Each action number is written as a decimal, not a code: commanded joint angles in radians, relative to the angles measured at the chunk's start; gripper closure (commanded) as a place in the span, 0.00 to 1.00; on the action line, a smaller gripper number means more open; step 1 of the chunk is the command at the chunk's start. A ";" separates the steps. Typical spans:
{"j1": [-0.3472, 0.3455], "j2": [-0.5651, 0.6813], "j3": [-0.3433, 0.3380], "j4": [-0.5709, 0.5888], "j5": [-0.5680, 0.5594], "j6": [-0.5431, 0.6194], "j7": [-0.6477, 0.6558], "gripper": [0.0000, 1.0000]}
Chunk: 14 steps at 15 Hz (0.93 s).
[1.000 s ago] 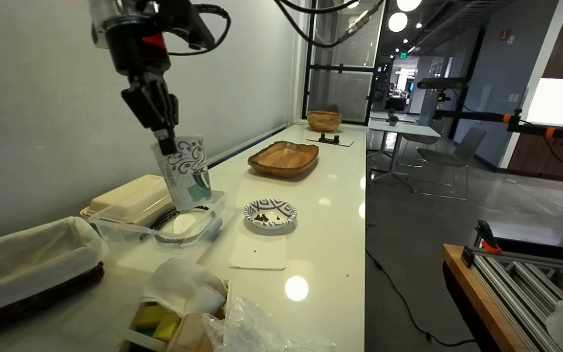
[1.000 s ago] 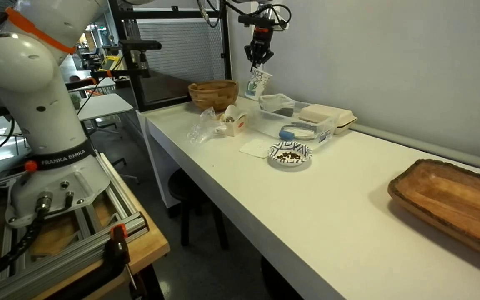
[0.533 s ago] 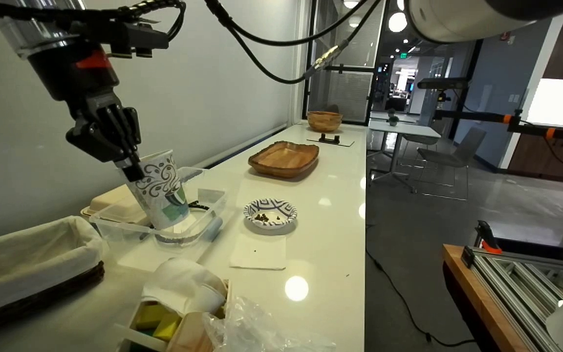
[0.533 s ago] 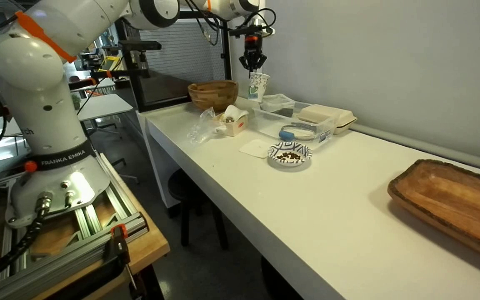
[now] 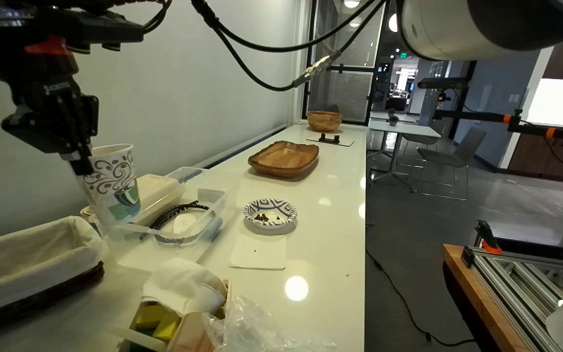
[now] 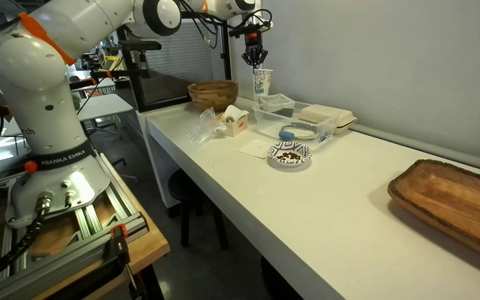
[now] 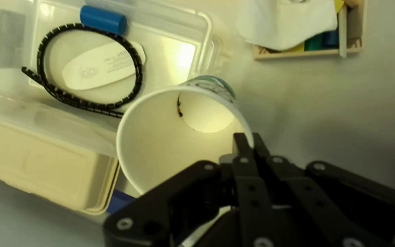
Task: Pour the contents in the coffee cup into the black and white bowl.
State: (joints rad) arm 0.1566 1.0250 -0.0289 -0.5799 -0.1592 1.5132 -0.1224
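One white robot arm (image 6: 36, 83) fills the left of an exterior view, base down at lower left, elbow high in the upper left, and look at that reach: the forearm runs right along the top of the frame, and the wrist drops down just right of top centre. From that wrist the gripper (image 7: 250, 140) points downward, fingers nearly vertical!

Switch angles, and in an exterior view it's a slant: the wrist (image 5: 27, 54) sits in the upper left, the fingers (image 5: 82, 167) angle down and to the right, while a pale arm link (image 5: 445, 29) juts into the upper right and black cables (image 5: 257, 49) loop across the top between them.

And the grip? Narrow, pinched on the wall of the coffee cup (image 5: 113, 183), the rim running between the fingertips, as the wrist view shows. The cup is at left in that slanted picture, mouth up, leaning slightly, its base overlapping the clear bin (image 5: 135, 247); how high it hangs above, I can't tell. Look into it from the wrist: pale walls, a short line of dark specks (image 7: 179, 107) at the edge of the bottom.

Well apart from the cup, the black and white bowl (image 6: 273, 153) sits on the table (image 5: 320, 195), near the middle of the frame in both exterior views, with small dark bits (image 6: 289, 156) inside. Just beside it lies a white napkin (image 5: 259, 254).
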 commanded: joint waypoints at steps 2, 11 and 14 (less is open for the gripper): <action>-0.028 0.034 0.105 0.043 0.125 0.061 -0.053 0.99; -0.012 0.021 0.089 0.004 0.093 0.035 -0.079 0.99; 0.011 0.046 0.082 0.005 0.063 0.065 -0.091 0.99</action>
State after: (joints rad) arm 0.1397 1.0439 0.0691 -0.5811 -0.0638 1.5638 -0.2008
